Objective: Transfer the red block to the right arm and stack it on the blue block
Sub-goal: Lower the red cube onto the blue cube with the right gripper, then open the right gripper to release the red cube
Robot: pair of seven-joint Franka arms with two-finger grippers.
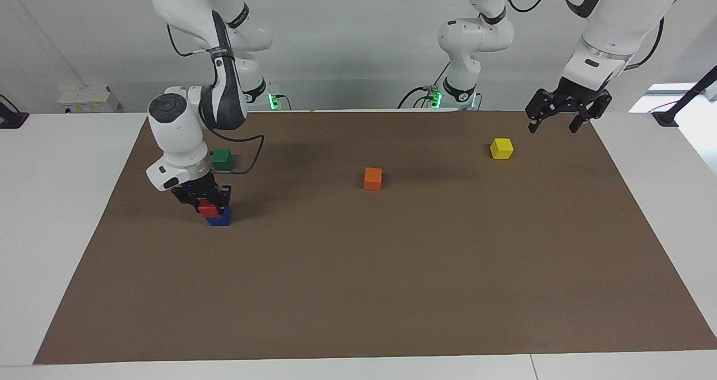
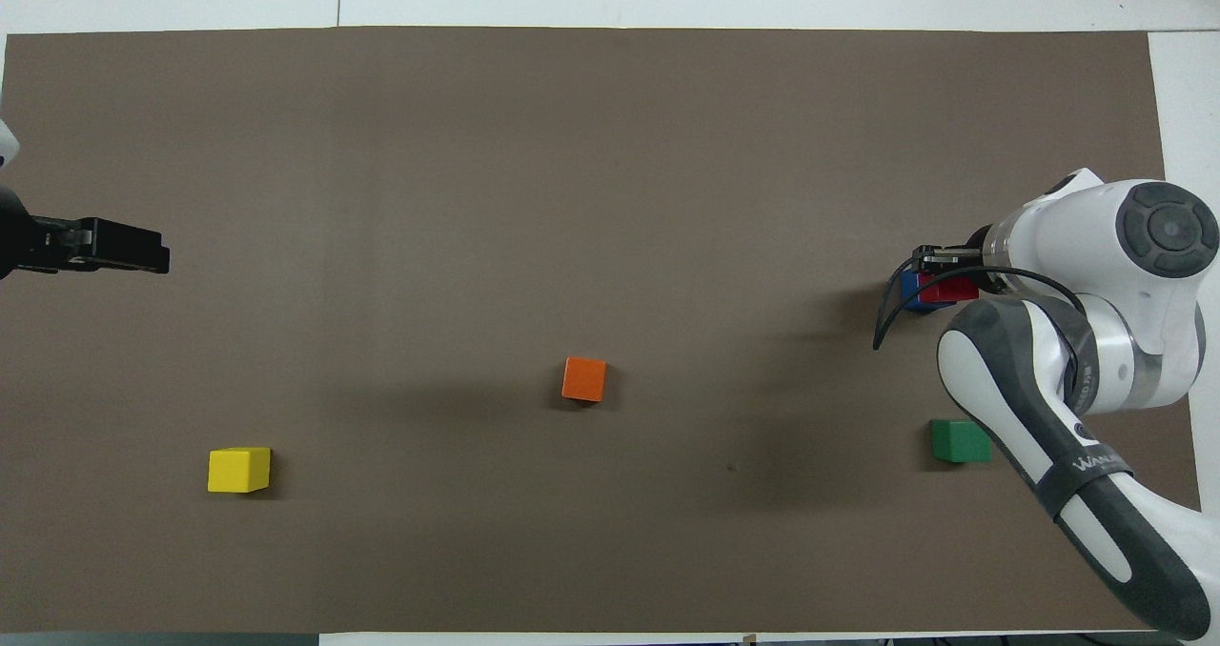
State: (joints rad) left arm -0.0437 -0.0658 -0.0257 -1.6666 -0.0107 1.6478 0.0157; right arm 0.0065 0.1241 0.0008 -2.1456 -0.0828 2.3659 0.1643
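The red block (image 1: 208, 208) sits on top of the blue block (image 1: 220, 218) toward the right arm's end of the brown mat, slightly offset from it. My right gripper (image 1: 209, 205) reaches down with its fingers on either side of the red block, opening to let go of it. In the overhead view the red block (image 2: 949, 290) and the blue block (image 2: 911, 290) show just past the right gripper (image 2: 939, 270), partly hidden by the wrist. My left gripper (image 1: 554, 123) is open and empty, raised over the left arm's end of the mat; it also shows in the overhead view (image 2: 157, 253).
A green block (image 1: 222, 160) lies nearer to the robots than the stack, close to the right arm's wrist and cable. An orange block (image 1: 372, 178) lies mid-mat. A yellow block (image 1: 501, 148) lies toward the left arm's end. The brown mat (image 1: 392, 290) covers the white table.
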